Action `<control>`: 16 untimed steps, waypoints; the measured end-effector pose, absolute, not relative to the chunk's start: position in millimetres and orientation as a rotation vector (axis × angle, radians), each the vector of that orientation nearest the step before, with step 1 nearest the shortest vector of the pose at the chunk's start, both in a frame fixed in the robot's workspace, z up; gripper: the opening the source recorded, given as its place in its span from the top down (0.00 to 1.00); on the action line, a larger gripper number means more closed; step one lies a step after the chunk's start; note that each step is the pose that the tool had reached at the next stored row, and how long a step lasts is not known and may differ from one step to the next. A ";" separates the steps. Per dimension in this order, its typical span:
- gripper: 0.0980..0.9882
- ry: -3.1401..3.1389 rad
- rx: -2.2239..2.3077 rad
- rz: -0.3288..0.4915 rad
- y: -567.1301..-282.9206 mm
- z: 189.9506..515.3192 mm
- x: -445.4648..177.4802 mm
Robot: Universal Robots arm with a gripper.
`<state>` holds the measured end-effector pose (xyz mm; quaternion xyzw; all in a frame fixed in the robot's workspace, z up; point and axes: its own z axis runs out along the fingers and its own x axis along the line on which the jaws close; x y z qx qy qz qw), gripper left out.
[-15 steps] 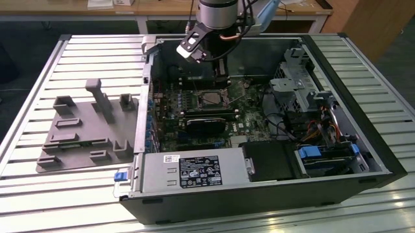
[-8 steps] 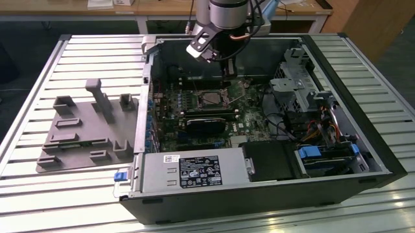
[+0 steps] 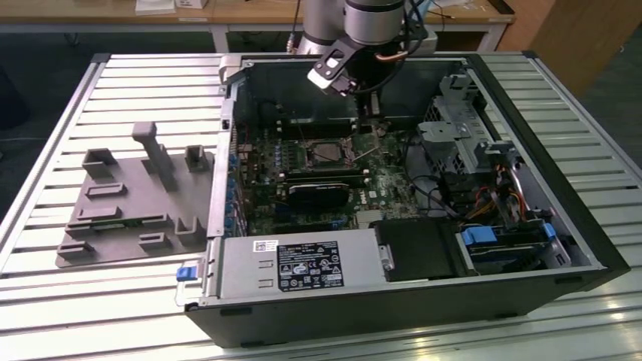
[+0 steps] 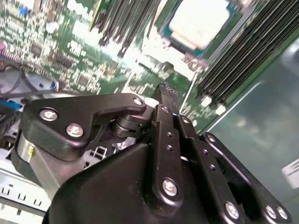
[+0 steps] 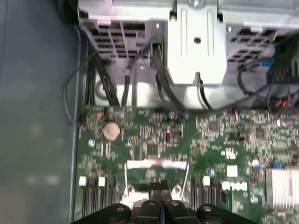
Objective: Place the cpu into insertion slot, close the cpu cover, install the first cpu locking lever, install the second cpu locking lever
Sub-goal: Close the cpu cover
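On the exterior view's left, a grey tray point(image 3: 131, 203) of moulded holders lies on the slatted table point(image 3: 60, 301), just beside the open case point(image 3: 401, 308). Inside the case the green board point(image 3: 266, 169) lies flat. The cpu point(image 3: 327, 153) sits in its socket near the middle of the board, and its silver top shows in the second wrist view. A black card point(image 3: 321, 194) lies just beside the socket, on the side nearer the camera. A power supply point(image 3: 291, 263) runs along the near edge of the case.

The gripper point(image 3: 366, 124) hangs inside the case, low over the board. It is just to the exterior view's right of the cpu and apart from it. Its black fingers point(image 5: 154, 187) are pressed together with nothing between them, as both wrist views show.

Further right, a metal cage point(image 3: 456, 131) and a tangle of cables point(image 3: 441, 192) crowd the edge of the board. In the first wrist view the cage and cables lie beyond the fingertips, with a coin battery point(image 5: 111, 131) on the board between them.
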<state>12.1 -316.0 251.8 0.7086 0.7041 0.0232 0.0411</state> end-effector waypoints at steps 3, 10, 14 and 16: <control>1.00 2.156 2.170 0.072 -316.0 251.8 22.8; 1.00 2.156 2.170 0.072 -316.0 251.7 45.6; 1.00 2.156 2.170 0.072 -315.9 251.5 54.0; 1.00 2.156 2.170 0.071 -316.0 250.4 55.4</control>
